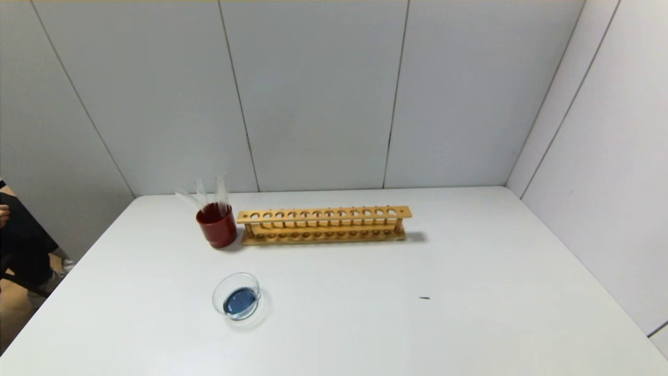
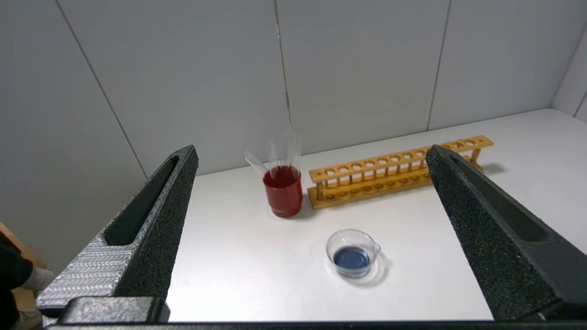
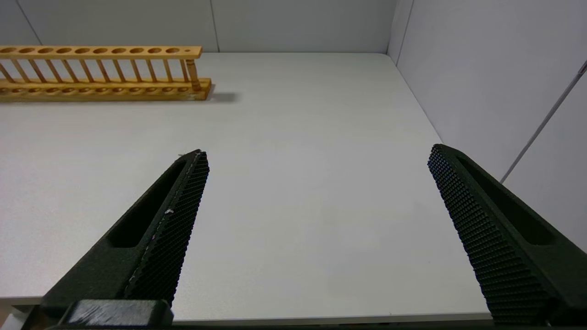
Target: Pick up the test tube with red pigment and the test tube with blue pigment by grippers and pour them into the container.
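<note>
The container (image 1: pixel 235 275) is a small clear glass dish on the white table at front left, with dark blue liquid in its bottom; it also shows in the left wrist view (image 2: pixel 353 232). Three clear test tubes (image 1: pixel 222 190) lean in a dark red cup (image 1: pixel 218 230). Their lower ends are hidden in the cup, so no red or blue pigment shows. My left gripper (image 2: pixel 312 150) is open and empty, held back from the dish and cup. My right gripper (image 3: pixel 317 151) is open and empty over bare table at the right. Neither gripper shows in the head view.
An empty wooden test tube rack (image 1: pixel 323 224) stands right of the cup, also seen in both wrist views (image 2: pixel 394 174) (image 3: pixel 101 68). Grey walls close the back and right. A person (image 1: pixel 15 245) is at the far left edge. A small dark speck (image 1: pixel 424 298) lies on the table.
</note>
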Tool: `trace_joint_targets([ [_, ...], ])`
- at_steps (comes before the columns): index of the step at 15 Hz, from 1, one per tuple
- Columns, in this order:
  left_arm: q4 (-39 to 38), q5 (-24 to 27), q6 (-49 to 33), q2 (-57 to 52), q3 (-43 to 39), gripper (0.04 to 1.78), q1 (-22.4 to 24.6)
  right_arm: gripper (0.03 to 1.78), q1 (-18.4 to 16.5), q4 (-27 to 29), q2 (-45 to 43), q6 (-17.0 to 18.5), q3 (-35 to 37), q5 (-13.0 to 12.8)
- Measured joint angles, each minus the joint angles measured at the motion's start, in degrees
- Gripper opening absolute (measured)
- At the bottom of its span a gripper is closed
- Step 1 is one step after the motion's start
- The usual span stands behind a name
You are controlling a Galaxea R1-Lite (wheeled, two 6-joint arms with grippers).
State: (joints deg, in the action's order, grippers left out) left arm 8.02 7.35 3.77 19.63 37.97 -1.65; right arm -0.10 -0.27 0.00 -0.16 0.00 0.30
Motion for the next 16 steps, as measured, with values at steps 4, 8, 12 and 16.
trace_joint_targets([
  [4, 1.18, 4.74, -4.06, -14.88, -16.98, 1.75, 1.16, 1.75, 0.00, -0.02, 0.00, 0.02, 0.00, 0.00],
  [8, -2.60, 4.24, -7.35, -18.97, -31.23, 1.75, 1.57, 1.75, 0.00, -0.02, 0.00, 0.02, 0.00, 0.00],
  [12, -2.79, -3.85, -7.81, -19.72, -34.17, 1.75, 1.65, 1.75, 0.00, -0.02, 0.00, 0.00, 0.00, 0.00],
  [16, 1.65, -10.19, -9.13, -19.79, -33.29, 1.75, 1.69, 1.75, 0.00, -0.02, 0.00, 0.02, 0.00, 0.02],
])
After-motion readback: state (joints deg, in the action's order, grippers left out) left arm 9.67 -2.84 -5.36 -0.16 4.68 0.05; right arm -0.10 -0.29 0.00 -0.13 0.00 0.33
